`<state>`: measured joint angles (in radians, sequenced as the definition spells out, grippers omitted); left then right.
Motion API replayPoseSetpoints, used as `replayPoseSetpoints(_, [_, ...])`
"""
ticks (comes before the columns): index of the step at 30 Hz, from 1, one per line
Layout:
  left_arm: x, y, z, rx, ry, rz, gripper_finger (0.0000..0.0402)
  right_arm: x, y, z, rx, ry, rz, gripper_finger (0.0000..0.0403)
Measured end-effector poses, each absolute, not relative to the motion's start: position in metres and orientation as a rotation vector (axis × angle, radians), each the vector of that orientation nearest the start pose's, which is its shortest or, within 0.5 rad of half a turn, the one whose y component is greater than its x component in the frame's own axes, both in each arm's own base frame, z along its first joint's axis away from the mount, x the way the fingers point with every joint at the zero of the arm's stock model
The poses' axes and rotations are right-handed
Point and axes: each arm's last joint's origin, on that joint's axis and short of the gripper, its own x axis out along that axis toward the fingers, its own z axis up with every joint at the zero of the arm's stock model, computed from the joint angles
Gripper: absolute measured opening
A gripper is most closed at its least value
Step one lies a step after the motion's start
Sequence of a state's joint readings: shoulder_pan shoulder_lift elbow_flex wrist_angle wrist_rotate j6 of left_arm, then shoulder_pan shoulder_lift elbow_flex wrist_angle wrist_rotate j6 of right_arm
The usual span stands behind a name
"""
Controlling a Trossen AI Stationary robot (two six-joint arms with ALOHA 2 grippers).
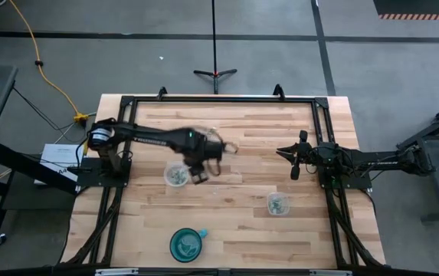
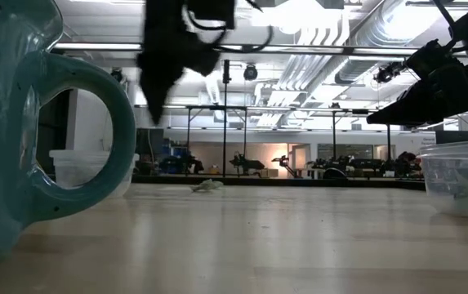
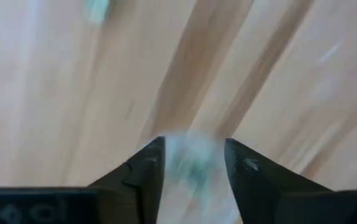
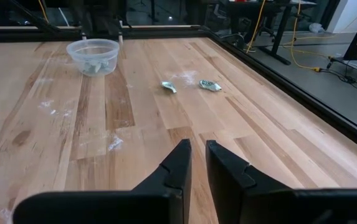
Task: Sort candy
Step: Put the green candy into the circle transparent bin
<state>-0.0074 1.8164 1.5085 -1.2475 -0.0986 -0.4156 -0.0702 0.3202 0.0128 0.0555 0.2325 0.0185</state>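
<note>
My left gripper (image 1: 201, 175) hangs above the table just right of the left clear cup (image 1: 175, 175), which has candy in it. It is opening over a pale green and white candy (image 3: 194, 163), blurred between its fingers. Another candy (image 3: 97, 9) lies on the wood beyond. My right gripper (image 4: 195, 163) waits at the table's right side, shut and holding nothing. Two loose candies (image 4: 169, 86) (image 4: 210, 85) lie on the boards between it and the left cup (image 4: 93, 56). One candy (image 2: 207, 186) shows in the low view. My left gripper is opening over the candy (image 3: 194, 163), coming from above and pointing down. The candy lies on the table.
A second clear cup (image 1: 277, 204) with candy stands right of the middle, near the front. A teal bowl with a handle (image 1: 186, 244) sits at the near edge and fills the left of the low view (image 2: 21, 122). A black frame (image 1: 219, 100) borders the table.
</note>
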Motion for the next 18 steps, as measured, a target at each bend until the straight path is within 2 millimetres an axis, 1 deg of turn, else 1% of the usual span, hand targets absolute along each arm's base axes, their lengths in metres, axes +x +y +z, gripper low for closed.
replayPoseSetpoints(2, [0.351, 0.014, 0.245, -0.268, 1.384, 0.281, 0.0212, 0.113, -0.015, 0.146, 0.001, 0.249, -0.304, 0.0038])
replayPoseSetpoints(3, [0.359, 0.021, 0.243, -0.241, 1.315, 0.245, 0.0218, 0.113, -0.015, 0.146, 0.002, 0.25, -0.304, 0.0037])
replayPoseSetpoints(5, [0.37, 0.037, 0.237, -0.195, 1.223, 0.234, 0.0229, 0.113, -0.015, 0.145, 0.003, 0.252, -0.304, 0.0035])
replayPoseSetpoints(7, [0.369, 0.052, 0.233, -0.176, 1.226, 0.277, 0.0238, 0.113, -0.015, 0.145, 0.003, 0.253, -0.304, 0.0035])
replayPoseSetpoints(9, [0.373, 0.066, 0.229, -0.159, 1.213, 0.3, 0.0244, 0.113, -0.015, 0.145, 0.004, 0.253, -0.302, 0.0036])
replayPoseSetpoints(11, [0.369, 0.078, 0.216, -0.137, 1.296, 0.3, 0.0247, 0.113, -0.015, 0.145, 0.004, 0.254, -0.301, 0.0039])
replayPoseSetpoints(13, [0.375, 0.086, 0.205, -0.111, 1.299, 0.278, 0.0248, 0.113, -0.015, 0.145, 0.004, 0.254, -0.3, 0.0041])
replayPoseSetpoints(18, [0.378, 0.1, 0.173, -0.077, 1.398, 0.242, 0.025, 0.114, -0.015, 0.144, 0.003, 0.268, -0.301, 0.004])
